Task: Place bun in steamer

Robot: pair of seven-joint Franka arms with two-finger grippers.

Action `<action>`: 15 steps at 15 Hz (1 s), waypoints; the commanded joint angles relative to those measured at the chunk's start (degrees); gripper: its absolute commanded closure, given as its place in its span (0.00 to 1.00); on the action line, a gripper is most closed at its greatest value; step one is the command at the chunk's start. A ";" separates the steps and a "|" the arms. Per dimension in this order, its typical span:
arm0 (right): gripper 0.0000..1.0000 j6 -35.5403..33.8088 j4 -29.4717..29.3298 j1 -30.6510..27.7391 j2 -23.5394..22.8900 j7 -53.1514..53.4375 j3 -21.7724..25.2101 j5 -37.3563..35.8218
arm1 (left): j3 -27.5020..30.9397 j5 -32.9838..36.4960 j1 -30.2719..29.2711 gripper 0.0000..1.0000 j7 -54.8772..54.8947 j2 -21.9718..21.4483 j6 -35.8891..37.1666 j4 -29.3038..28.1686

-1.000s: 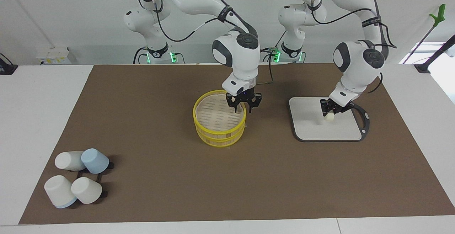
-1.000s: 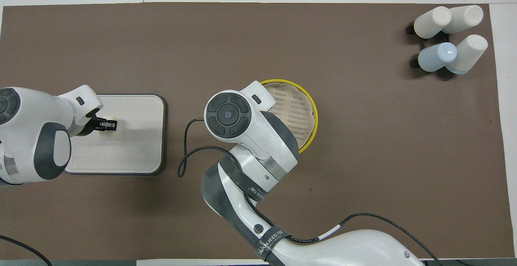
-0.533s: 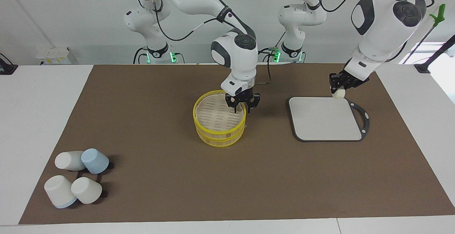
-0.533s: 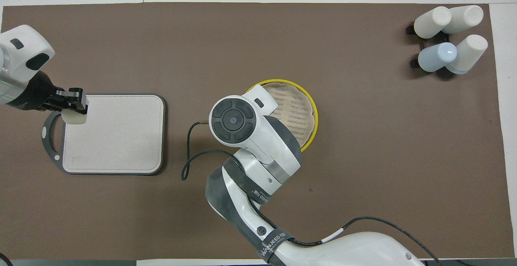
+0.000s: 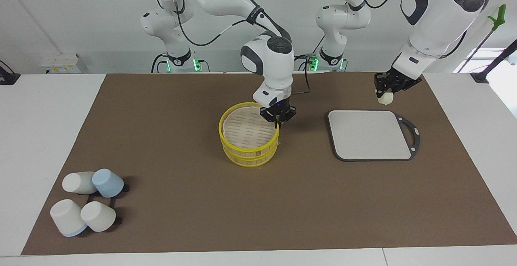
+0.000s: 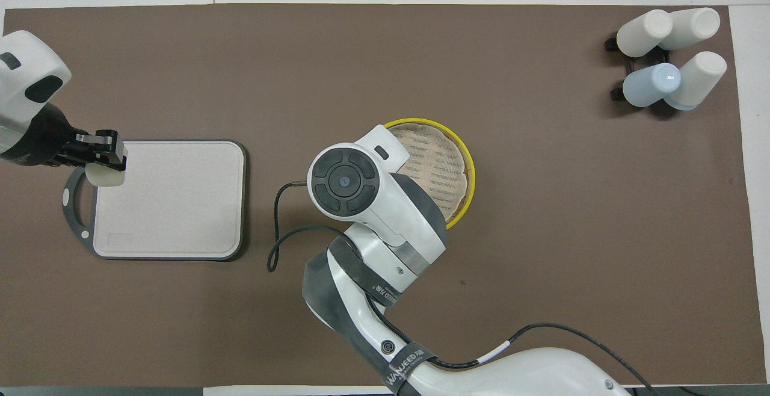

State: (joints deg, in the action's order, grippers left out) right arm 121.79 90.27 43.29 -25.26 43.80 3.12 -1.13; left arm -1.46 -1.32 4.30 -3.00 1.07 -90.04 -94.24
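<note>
Left gripper [image 5: 384,94]: raised over cutting board [image 5: 369,135], at its 1 o'clock corner in the facing view, pinching bun [image 5: 384,98]. Right gripper [image 5: 277,121]: pressed together on steamer [image 5: 249,140] rim, 3 o'clock side.

From above, the right arm's big round wrist covers the right gripper [image 5: 278,119] and part of the steamer [image 6: 464,161] — the steamer's near rim is hidden.
</note>
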 commanded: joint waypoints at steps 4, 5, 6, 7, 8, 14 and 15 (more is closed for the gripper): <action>0.96 -23.95 -16.00 -11.09 1.77 -15.54 0.22 2.78 | -0.03 -0.61 0.54 0.66 -2.35 -0.37 0.22 0.02; 0.96 -25.01 -15.57 -13.38 3.36 -20.11 0.31 2.97 | -0.64 -0.61 1.58 0.66 -5.41 -0.46 -0.92 -0.42; 0.96 -26.50 -15.04 -16.02 4.33 -24.95 0.40 2.89 | -1.08 -0.61 3.68 0.66 -10.66 -0.63 -3.45 -1.38; 0.96 -28.34 -15.04 -18.83 4.86 -29.00 0.40 2.88 | -1.17 -0.61 7.27 0.66 -17.07 0.06 -5.91 -1.82; 0.96 -29.40 -14.95 -20.77 5.30 -31.99 0.40 2.80 | -1.18 -0.61 10.96 0.66 -23.05 1.03 -7.85 -1.83; 0.96 -30.21 -8.80 -31.68 9.17 -49.85 0.40 2.88 | -1.00 -0.17 31.01 0.66 -54.00 13.49 -25.23 -1.56; 1.00 -30.12 -8.62 -32.30 9.17 -51.26 0.40 2.88 | -1.09 -0.08 32.52 0.66 -55.52 14.39 -28.84 -2.96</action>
State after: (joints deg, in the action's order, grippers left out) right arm 90.97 77.94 12.30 -18.87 -4.26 4.17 1.02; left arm -3.81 -1.70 33.03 -53.76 12.28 -112.77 -96.09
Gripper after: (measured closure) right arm 0.907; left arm 0.661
